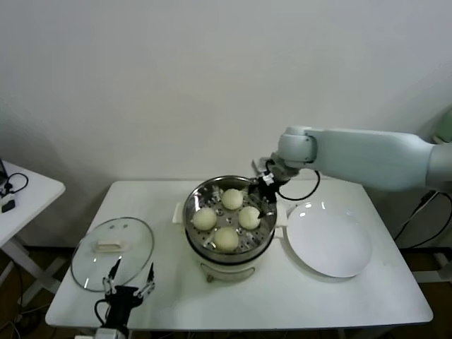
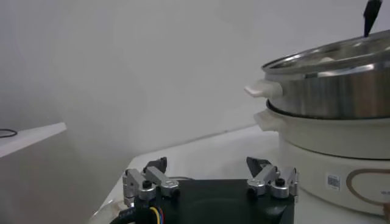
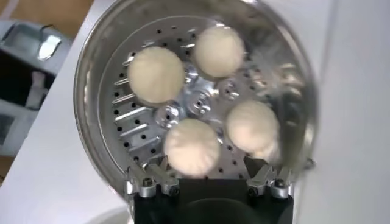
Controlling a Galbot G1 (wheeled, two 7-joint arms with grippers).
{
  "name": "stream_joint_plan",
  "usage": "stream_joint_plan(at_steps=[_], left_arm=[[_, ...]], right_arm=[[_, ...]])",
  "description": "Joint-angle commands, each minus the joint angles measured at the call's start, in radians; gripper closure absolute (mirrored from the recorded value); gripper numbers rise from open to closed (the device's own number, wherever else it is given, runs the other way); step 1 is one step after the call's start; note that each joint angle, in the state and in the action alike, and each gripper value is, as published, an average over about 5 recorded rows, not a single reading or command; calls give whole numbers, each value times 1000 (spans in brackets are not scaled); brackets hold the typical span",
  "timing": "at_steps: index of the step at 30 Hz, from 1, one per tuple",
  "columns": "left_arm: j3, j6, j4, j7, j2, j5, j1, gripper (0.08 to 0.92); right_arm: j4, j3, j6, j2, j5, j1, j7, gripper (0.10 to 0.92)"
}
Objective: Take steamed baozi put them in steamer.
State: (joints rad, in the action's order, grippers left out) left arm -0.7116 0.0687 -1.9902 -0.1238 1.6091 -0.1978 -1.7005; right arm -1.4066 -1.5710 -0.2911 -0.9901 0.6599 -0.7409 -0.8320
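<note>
Here the steamer point(image 1: 229, 227) stands near the middle of the white tabletop point(image 1: 176, 296), its shiny steel basket resting on a white base. All four baozi point(image 1: 226, 239) lie on the perforated tray inside the basket, set in a rough ring with bare tray showing between them. In the head view one lies toward the wall, one toward the front edge, and one to either side. The right wrist view looks straight down on the same four buns point(image 3: 191, 146), each smooth and domed.

The right hand point(image 1: 267, 189) hovers over the steamer's far right rim, just above the bun on that side. Its fingers point(image 3: 148, 181) stand wide apart and hold nothing; the nearest bun lies below them on the tray. The right arm reaches in from the right side of the scene, its white forearm passing over the tabletop behind the plate.

The left hand point(image 1: 128, 284) hovers over the front left of the tabletop, near the front edge, well apart from the steamer. Its fingers point(image 2: 144, 182) are spread, and nothing is between them.

A glass lid point(image 1: 113, 253) with a pale handle lies flat on the tabletop to the left of the steamer, just behind the left hand. A flat white plate point(image 1: 328, 239) sits just to the right of the steamer, with nothing on it. A second white table point(image 1: 32, 194) stands off to the far left, with a dark cable on it.
</note>
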Motion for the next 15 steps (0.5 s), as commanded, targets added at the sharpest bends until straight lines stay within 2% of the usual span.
stream_joint_plan(at_steps=[1,5,10,15], left_arm=[[4,-1,-2,-1,-14,5,2,177],[13,-2,-1,-3,-19,3,9,177],[18,-4,1,-5,-22,6,22,177],[22,-2,4,-4,-29,14,31,177]], right_arm=[[-185,268,-24,397,129,120,360,203],[-248,574,2,556,102,433,489,203],[-301,823,64,662,41,745,598,203],[-342,920,231,749,55,970,757,203]])
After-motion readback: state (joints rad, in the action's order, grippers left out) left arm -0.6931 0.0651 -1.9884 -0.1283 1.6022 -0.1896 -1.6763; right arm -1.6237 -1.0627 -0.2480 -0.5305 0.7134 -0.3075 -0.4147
